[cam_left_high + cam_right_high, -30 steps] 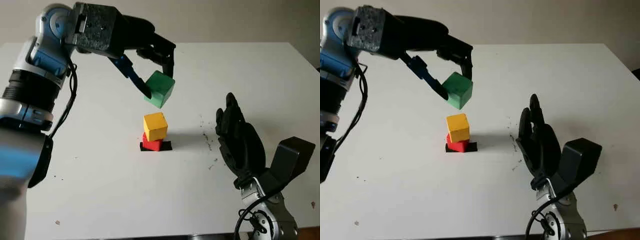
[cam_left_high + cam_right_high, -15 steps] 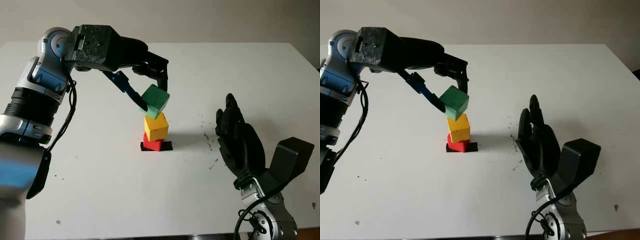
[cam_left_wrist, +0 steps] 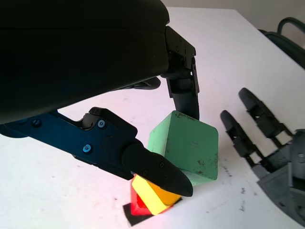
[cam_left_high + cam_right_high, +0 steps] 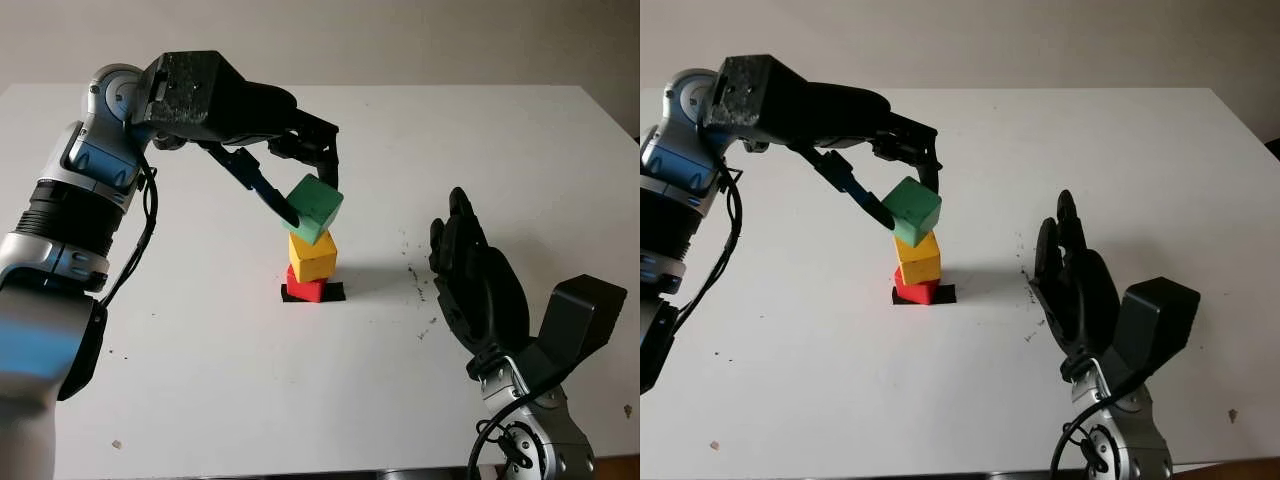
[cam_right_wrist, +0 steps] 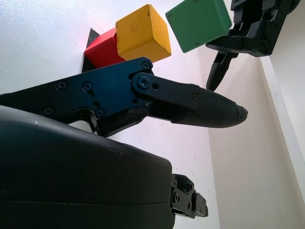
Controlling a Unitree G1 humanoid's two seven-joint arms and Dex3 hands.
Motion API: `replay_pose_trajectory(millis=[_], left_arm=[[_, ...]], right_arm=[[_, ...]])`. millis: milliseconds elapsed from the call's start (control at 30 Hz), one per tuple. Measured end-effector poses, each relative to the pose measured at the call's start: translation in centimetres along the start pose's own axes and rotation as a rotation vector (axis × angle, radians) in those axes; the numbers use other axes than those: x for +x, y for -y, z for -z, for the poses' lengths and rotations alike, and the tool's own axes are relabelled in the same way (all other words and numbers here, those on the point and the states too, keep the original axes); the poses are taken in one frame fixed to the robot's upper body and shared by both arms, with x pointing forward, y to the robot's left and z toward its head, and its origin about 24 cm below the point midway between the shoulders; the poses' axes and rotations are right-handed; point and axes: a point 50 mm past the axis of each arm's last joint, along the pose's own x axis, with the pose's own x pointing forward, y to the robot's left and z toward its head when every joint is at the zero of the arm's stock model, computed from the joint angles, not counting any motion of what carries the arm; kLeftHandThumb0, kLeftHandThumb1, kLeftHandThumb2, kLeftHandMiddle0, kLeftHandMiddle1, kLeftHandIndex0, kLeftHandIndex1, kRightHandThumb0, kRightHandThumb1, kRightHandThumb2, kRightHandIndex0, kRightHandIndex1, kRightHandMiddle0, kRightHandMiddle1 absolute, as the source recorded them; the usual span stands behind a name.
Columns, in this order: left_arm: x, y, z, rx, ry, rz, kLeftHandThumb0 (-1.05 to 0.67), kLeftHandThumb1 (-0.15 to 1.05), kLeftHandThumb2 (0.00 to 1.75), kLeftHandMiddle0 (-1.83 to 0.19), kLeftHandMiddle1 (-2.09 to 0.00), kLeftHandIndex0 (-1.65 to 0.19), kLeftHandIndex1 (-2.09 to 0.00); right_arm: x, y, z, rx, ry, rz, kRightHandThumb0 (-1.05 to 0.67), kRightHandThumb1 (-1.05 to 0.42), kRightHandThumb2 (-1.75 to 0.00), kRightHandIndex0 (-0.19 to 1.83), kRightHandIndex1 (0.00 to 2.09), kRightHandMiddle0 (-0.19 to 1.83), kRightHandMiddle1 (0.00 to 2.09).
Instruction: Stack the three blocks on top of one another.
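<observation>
Green block (image 4: 317,208) lowered onto yellow block (image 4: 312,256)

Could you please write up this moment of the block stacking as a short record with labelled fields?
surface: white table
base of stack: red block, on a black square marker
middle: yellow block, on the red block
top piece: green block, tilted, at the yellow block's top; whether it touches cannot be told
left hand: shut on the green block, above the stack
right hand: open, raised to the right of the stack, holding nothing
</observation>
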Motion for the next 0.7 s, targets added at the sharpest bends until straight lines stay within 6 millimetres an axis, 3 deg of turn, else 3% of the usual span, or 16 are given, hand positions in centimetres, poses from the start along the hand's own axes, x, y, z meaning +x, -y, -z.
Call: replay_pose_trajectory(millis=[300, 700], left_arm=[[0.6, 1.0, 1.1, -0.094, 0.0, 0.026, -0.48, 1.01, 0.06, -0.3, -0.06, -0.38, -1.57], [1.0, 1.3, 0.9, -0.072, 0.0, 0.042, -0.48, 1.02, 0.06, -0.3, -0.06, -0.35, -1.56]], right_arm=[[-0.1, 0.0, 0.2, 0.005, -0.016, -0.001, -0.74, -1.05, -0.67, -0.19, 0.0, -0.19, 0.0], [-0.4, 0.1, 0.5, 0.011, -0.029, 0.001, -0.74, -1.05, -0.68, -0.19, 0.0, -0.19, 0.0]])
